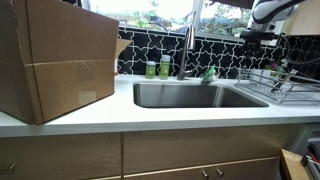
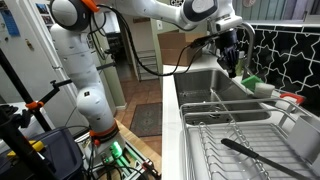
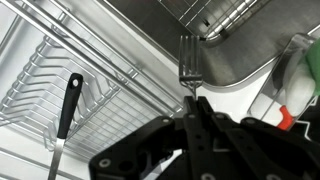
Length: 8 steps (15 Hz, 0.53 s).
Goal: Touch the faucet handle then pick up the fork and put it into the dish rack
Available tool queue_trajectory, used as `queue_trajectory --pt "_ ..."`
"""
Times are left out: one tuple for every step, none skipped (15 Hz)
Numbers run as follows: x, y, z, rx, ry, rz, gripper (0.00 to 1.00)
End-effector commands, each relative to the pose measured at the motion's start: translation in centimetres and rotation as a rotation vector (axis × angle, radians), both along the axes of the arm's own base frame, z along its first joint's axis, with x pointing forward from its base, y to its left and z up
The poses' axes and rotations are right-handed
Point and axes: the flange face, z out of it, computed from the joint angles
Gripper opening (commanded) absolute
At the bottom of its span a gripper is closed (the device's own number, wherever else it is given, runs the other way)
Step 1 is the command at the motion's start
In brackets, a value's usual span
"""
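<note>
Jaws: pinched shut on fork (image 3: 187, 62), tines pointing away.
Gripper (image 3: 193, 103): between dish rack (image 3: 40, 75) and sink (image 3: 240, 50), apparently above the rim.
Rack contents: black-handled utensil (image 3: 68, 105).

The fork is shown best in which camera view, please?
The wrist view: the fork sits mid-frame, tines visible, pinched in the shut gripper. In both exterior views it is too small to make out.

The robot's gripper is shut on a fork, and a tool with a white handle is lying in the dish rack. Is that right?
Almost. The utensil lying in the dish rack has a black handle, not a white one. The wrist view shows it clearly. The rest is right: the gripper is shut on the fork.
</note>
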Motion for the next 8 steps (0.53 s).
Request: queue_trajectory --pt "-3.5 -2.2 3.3 -0.028 -0.052 -0.124 0.05" --pt "-4.6 -3.0 4.3 -0.040 -0.071 -0.165 0.05" --pt "-5.6 -4.0 5.1 -0.048 -0.081 -0.210 0.06" --pt "-6.5 -4.9 5.8 -0.057 -0.094 -0.258 0.06" --pt "-7.2 -6.0 6.2 -0.062 -0.097 -0.302 0.06" --pt "-7.8 -7.0 6.5 -0.072 -0.100 -0.356 0.06" --pt "-8.2 -8.1 6.6 -0.083 -0.102 -0.409 0.06" --pt "-8.6 -8.9 6.6 -0.090 -0.104 -0.455 0.06"
